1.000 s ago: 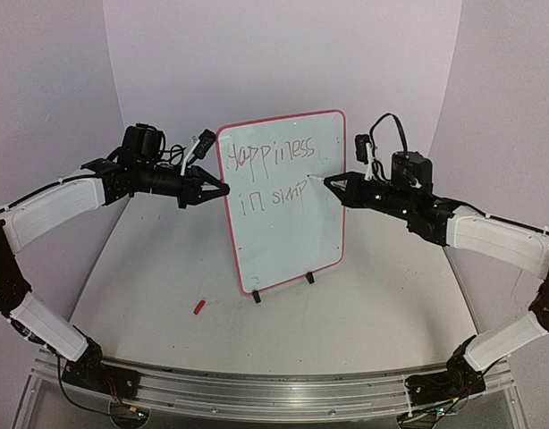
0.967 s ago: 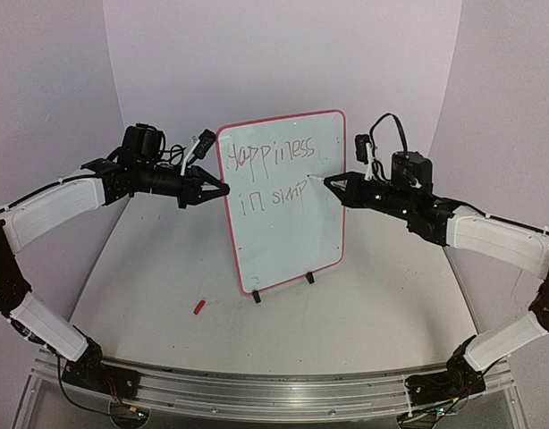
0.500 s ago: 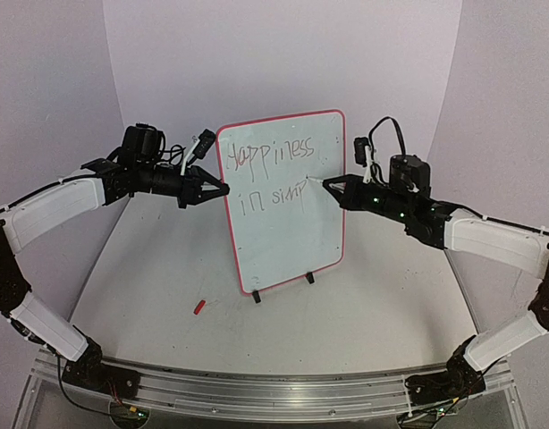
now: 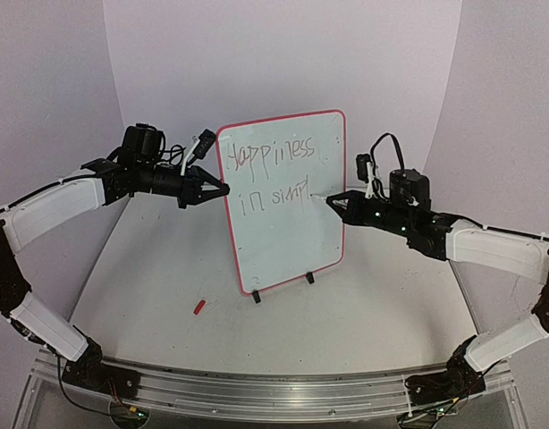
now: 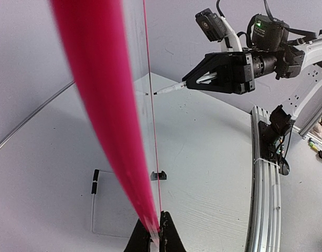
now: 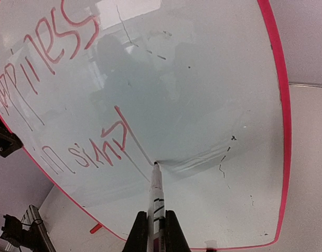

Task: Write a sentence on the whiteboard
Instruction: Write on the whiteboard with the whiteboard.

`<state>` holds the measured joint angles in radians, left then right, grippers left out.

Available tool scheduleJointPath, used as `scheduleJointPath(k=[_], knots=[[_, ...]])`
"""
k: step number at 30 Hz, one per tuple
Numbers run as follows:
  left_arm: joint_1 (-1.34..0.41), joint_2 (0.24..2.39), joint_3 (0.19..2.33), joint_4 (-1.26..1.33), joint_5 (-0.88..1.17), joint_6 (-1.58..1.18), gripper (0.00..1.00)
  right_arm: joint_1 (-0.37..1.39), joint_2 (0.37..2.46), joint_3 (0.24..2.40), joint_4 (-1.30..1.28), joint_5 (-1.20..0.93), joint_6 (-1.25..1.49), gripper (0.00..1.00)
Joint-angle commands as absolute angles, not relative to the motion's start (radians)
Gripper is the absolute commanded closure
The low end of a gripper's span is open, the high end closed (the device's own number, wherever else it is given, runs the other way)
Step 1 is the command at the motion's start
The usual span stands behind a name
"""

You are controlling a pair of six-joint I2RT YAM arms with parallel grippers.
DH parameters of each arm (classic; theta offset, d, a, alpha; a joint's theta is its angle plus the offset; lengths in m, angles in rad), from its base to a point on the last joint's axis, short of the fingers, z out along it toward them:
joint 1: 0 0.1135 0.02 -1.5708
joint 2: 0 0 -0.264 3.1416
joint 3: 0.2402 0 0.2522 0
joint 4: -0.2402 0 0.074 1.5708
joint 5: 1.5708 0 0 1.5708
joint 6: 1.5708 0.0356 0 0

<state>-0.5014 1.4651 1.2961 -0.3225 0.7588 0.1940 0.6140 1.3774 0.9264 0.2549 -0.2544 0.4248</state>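
Right pincer (image 6: 154, 227) pressed together on a slim marker (image 6: 156, 191), nib fwd and touching the whiteboard (image 4: 292, 241) right in front of it. Left pincer (image 4: 219, 189) on the opposite side, pinching the board's red rim and apparently bracing it.

The sentence (image 4: 273, 172) sits on the board's upper half, just up and away from the right pincer's nib. It reads approx "happiness / in simpl". The nib rests at the foot of the last long stroke, prob. the "l".

Step, as I judge it: mid-word on line 2. Next move prob. lifts the nib, shifts a bit along the line toward the rim nearest the right pincer, then starts the next letter with light pressure so the board doesn't rock on its black clips (image 4: 257, 297).

Hard to make out:
- First letters of line 1 are overwritten red/dark, so not legible.
- Left wrist view shows the board edge-on, no text readable.
- Glare and reflections on the board in the right wrist view; small dark specks beyond the nib, marks or dirt, can't tell.
- Small red thing (image 4: 199, 307) on the table (image 4: 149, 277), below the left pincer, maybe a cap, too small to tell.
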Motion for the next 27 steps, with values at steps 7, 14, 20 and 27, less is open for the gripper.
scheduleJointPath(k=[7, 14, 20, 27], knots=[[-0.523, 1.501, 1.276, -0.528, 0.725, 0.263, 1.0, 0.622, 1.308, 0.968, 0.283, -0.255, 0.42, 1.0], [-0.523, 1.503, 1.277, -0.528, 0.722, 0.265, 1.0, 0.622, 1.365, 1.001, 0.288, -0.254, 0.41, 1.0], [-0.524, 1.506, 1.276, -0.528, 0.724, 0.263, 1.0, 0.622, 1.384, 1.01, 0.294, -0.233, 0.414, 1.0], [-0.524, 1.507, 1.276, -0.529, 0.726, 0.262, 1.0, 0.622, 1.399, 0.995, 0.284, -0.191, 0.428, 1.0]])
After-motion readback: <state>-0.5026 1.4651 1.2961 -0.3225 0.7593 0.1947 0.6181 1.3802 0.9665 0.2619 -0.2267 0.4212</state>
